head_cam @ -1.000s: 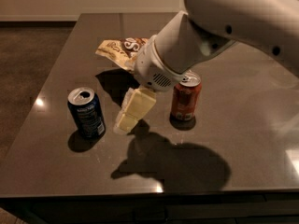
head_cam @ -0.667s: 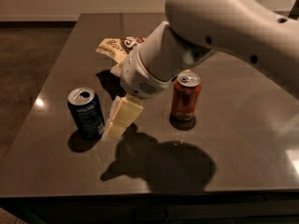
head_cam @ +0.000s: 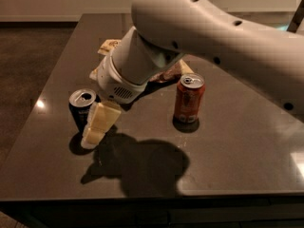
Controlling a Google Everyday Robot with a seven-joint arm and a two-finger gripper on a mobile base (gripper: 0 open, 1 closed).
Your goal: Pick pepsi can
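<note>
My tool (head_cam: 98, 126) is now further left, right by the pepsi can (head_cam: 80, 104) on the desk (head_cam: 237, 151), near left. It is open. I must go slowly and not tip the can.

Dark blue pepsi can (head_cam: 80, 107) (silver top) stands upright, partly hidden by the jaws just beside it.

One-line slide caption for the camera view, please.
Gripper low beside the pepsi can on a dark table; an orange-red can stands apart.
</note>
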